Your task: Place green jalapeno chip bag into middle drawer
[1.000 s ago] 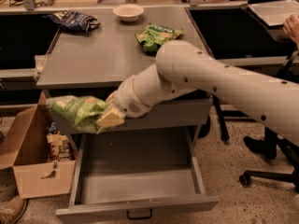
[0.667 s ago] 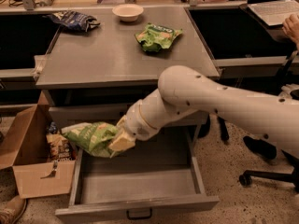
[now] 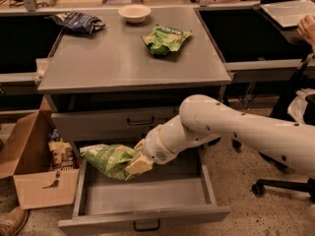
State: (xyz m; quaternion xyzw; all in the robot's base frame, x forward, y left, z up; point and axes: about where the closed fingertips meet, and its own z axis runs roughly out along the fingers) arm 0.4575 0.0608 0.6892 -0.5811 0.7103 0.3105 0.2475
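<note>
At far left an open brown cardboard box (image 3: 29, 181) sits on the floor beside the cabinet. Above it, a crumpled dark blue foil bag (image 3: 76, 22) lies at the rear corner of the grey metal tabletop (image 3: 108, 58). Just right of the box, the long, flattish green jalapeno chip bag (image 3: 106, 159) of crinkled foil hangs low inside the left rear of the wide grey metal middle drawer (image 3: 147, 194). Its left end reaches over the drawer's side wall. A second ago it was up at the level of the drawer above and further out toward the box. It has since dropped and shifted right, so I judge the carry nearly finished and only the release left. The tan end effector (image 3: 138, 165) pinches the bag's right end, its pads pressed onto the foil. Behind it the white jointed arm (image 3: 236, 127) stretches away rightward. Further back on the tabletop stand a round white bowl (image 3: 134, 12) and a shorter, squarer green bag (image 3: 166, 37), both untouched.
</note>
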